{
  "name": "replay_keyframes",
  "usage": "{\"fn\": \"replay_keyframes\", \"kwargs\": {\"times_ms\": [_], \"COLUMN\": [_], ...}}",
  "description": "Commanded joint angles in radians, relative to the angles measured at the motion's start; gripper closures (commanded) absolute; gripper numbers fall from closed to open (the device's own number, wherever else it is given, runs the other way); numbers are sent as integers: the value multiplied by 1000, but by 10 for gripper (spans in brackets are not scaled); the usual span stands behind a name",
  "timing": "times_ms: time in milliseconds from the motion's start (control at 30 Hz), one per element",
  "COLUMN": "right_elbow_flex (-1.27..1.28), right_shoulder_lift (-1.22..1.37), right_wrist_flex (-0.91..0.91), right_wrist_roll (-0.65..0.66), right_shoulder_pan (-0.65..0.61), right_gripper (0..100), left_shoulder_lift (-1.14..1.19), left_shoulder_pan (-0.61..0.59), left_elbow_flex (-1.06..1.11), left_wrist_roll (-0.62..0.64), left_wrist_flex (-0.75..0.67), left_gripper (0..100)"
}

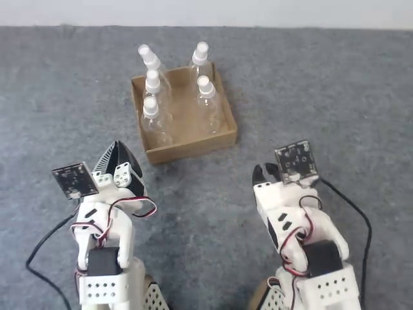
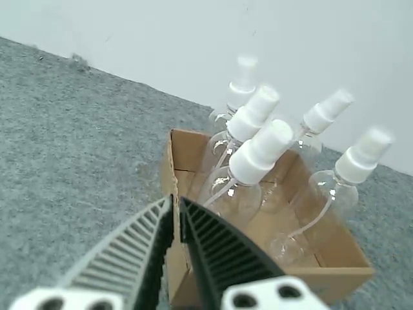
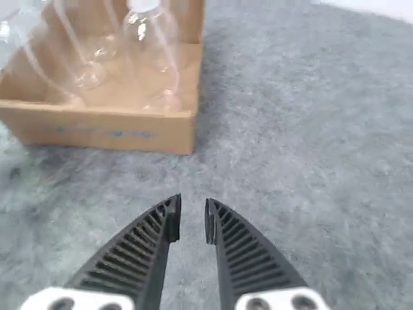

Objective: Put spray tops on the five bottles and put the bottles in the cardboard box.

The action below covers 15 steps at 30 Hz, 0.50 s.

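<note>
With your left tool (image 2: 173,205) clenched on nothing and your right tool (image 3: 192,218) barely parted and empty, both short of the cardboard box (image 1: 193,146) holding all five capped bottles (image 1: 150,110), the job looks finished, so hold clear and nudge nothing.

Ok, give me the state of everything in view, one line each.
Brown cardboard box: open-topped, holds all five bottles.
Back-left clear plastic bottle with white spray top: capped, upright in box.
Middle-left bottle: capped, upright in box.
Front-left bottle: capped, upright in box.
Back-right bottle: capped, upright in box.
Front-right bottle: capped, upright in box.
Left end effector: shut, empty.
Right end effector: slightly open, empty.
</note>
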Motion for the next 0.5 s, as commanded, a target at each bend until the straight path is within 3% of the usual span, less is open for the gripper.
{"fn": "replay_keyframes", "kwargs": {"times_ms": [0, 233, 467], "right_elbow_flex": [40, 118, 129], "right_shoulder_lift": [-107, -266, -266], "right_wrist_flex": [-39, -33, -35], "right_wrist_roll": [14, 14, 9], "right_shoulder_pan": [13, 15, 39], "right_gripper": [971, 971, 970], "left_shoulder_lift": [-12, -12, -12], "left_shoulder_pan": [-6, -6, -6], "left_elbow_flex": [-12, -12, -12], "left_wrist_roll": [-17, -17, -17], "left_wrist_flex": [-3, -3, -3], "left_gripper": [987, 987, 987]}}
